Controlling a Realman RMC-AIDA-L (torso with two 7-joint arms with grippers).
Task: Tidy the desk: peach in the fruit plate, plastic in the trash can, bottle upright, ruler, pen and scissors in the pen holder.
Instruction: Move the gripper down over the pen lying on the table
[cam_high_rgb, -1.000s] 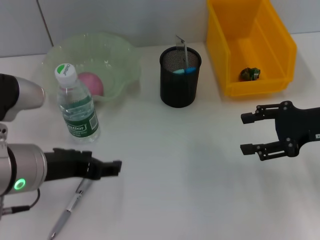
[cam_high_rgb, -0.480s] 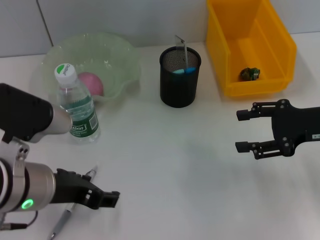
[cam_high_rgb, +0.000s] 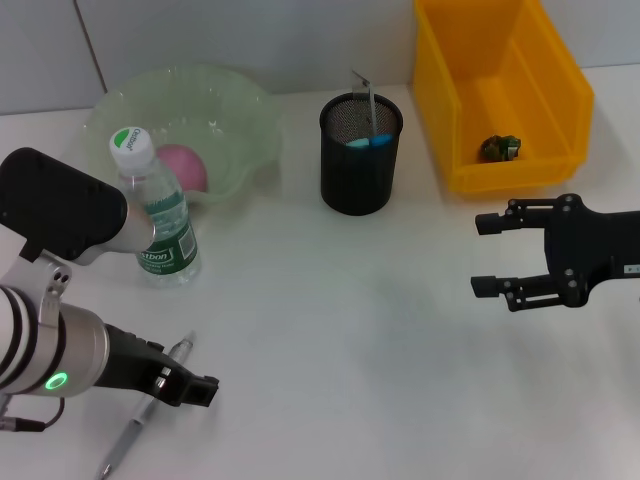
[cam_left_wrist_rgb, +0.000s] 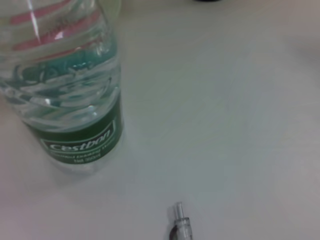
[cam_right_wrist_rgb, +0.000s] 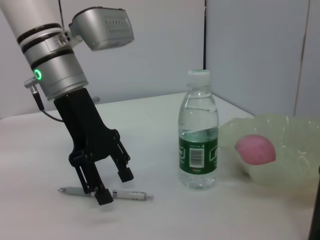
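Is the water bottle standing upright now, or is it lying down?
Upright. The bottle stands on its base on the table, white cap on top, beside the green fruit plate.

- Bottle (cam_high_rgb: 155, 218) upright on desk (cam_high_rgb: 350, 330), just in front of fruit plate (cam_high_rgb: 235, 110); peach (cam_high_rgb: 182, 166) in plate.
- Pen (cam_high_rgb: 140, 420) on desk, near edge, under my left claw (cam_right_wrist_rgb: 113, 184).
- Pen holder (cam_high_rgb: 360, 155) centre-back; bin (cam_high_rgb: 560, 100) to its right.
- My right claw (cam_high_rgb: 490, 255) in front of bin.

Bright even light, soft shadows, close-up blurred
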